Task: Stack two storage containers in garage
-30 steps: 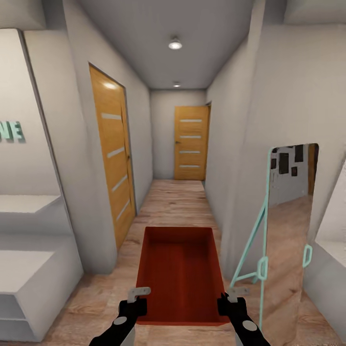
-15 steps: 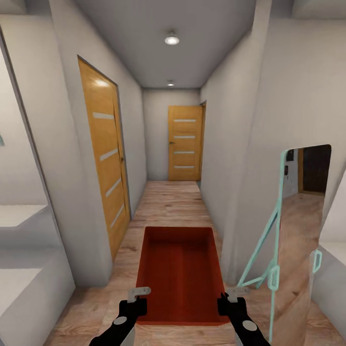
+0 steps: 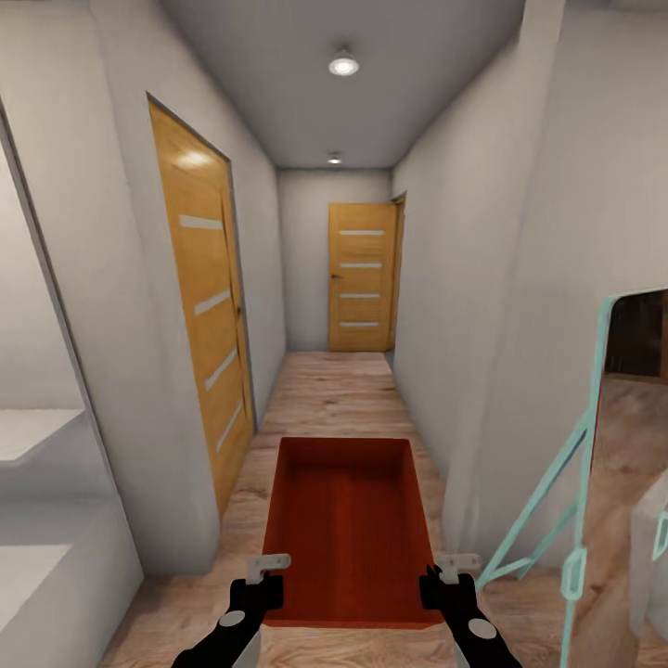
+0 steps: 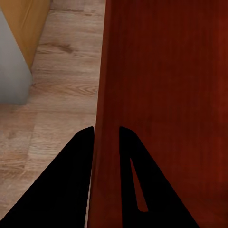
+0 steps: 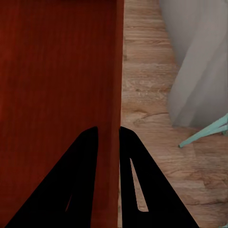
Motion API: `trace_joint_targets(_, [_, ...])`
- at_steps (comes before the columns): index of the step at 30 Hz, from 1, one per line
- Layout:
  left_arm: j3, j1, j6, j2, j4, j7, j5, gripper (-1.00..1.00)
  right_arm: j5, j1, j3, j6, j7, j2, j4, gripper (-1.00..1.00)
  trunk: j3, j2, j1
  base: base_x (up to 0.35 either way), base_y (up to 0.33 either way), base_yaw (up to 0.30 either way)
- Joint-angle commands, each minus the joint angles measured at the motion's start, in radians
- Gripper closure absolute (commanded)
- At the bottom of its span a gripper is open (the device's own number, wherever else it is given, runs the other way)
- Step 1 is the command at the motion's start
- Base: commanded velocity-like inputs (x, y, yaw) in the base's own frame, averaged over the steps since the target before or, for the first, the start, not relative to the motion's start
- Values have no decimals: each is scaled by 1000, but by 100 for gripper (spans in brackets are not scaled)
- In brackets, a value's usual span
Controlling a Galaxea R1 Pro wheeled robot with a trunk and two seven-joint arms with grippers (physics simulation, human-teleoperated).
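Left jaws [image 3: 266, 562] and right jaws [image 3: 458, 561] clamping storage container [image 3: 345, 520] walls, arms level, hallway ahead

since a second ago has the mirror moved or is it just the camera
Cannot tell for sure; likely just the camera. The mirror slid right in the head view, but so did the wall corner beside it.

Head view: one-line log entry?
phase: transit, hallway | load: orange-red open-topped storage box | left hand: clamped on wall | right hand: clamped on wall
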State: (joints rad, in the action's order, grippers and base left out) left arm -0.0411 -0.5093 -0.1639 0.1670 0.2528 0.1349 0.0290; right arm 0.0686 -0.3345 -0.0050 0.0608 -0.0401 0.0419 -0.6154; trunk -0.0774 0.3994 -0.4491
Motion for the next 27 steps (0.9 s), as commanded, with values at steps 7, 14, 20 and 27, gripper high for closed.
trace_joint_targets(7, [-7, -2, -3, -1, 40, 9, 8, 100, 4, 0, 14, 2, 4, -1, 3, 100, 0, 1, -1, 327, 1, 0])
trace_joint_targets(14, [-7, -1, 13, -1, 40, 9, 7, 100, 3, 0, 14, 2, 4, -1, 3, 100, 0, 1, -1, 328, 0, 0])
trace_joint_targets(20, [-8, -1, 30, -1, 40, 12, 5, 100, 3, 0, 14, 2, 4, -1, 3, 100, 0, 1, -1, 328, 0, 0])
trace_joint_targets(27, [-8, -1, 30, -1, 40, 11, 5, 100, 3, 0, 14, 2, 4, -1, 3, 100, 0, 1, -1, 328, 0, 0])
